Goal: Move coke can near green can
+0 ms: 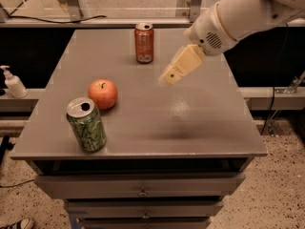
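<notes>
The coke can (144, 43), red-orange with a silver top, stands upright at the far middle of the grey table (190, 123). The green can (86, 124), green with jagged markings and an open silver top, stands near the front left corner. My gripper (169, 77) hangs above the table's middle, to the right of and nearer than the coke can, apart from it. The white arm reaches in from the upper right.
A red apple (102, 94) sits on the table just behind and to the right of the green can. A white pump bottle (14, 82) stands on a ledge off the table's left side. Drawers run below the table's front edge.
</notes>
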`<state>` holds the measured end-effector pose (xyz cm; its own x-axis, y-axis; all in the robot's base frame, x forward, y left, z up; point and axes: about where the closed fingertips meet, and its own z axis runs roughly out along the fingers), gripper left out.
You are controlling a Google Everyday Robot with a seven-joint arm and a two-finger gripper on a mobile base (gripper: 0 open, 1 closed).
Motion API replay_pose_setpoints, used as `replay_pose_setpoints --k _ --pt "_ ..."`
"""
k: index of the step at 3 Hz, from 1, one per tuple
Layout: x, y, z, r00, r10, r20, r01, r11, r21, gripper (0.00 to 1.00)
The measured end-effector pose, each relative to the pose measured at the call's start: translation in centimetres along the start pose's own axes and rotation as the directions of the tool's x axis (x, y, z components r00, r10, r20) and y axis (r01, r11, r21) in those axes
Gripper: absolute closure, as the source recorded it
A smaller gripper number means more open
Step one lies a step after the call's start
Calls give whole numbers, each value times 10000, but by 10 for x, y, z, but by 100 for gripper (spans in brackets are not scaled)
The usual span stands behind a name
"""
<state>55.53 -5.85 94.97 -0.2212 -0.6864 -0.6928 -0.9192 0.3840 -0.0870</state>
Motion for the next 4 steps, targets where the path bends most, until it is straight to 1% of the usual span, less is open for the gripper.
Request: replay_pose_setpoints --k 1,2,3,4 --pt "-40 5 35 9935 941 644 -945 9955 21 0" --pt "-41 8 34 9946 833 615 -837 9965 44 0" --pt "-42 1 45 9951 444 883 -481 9980 403 0" --pt "-42 -35 74 9886 224 1487 -366 9949 939 0"
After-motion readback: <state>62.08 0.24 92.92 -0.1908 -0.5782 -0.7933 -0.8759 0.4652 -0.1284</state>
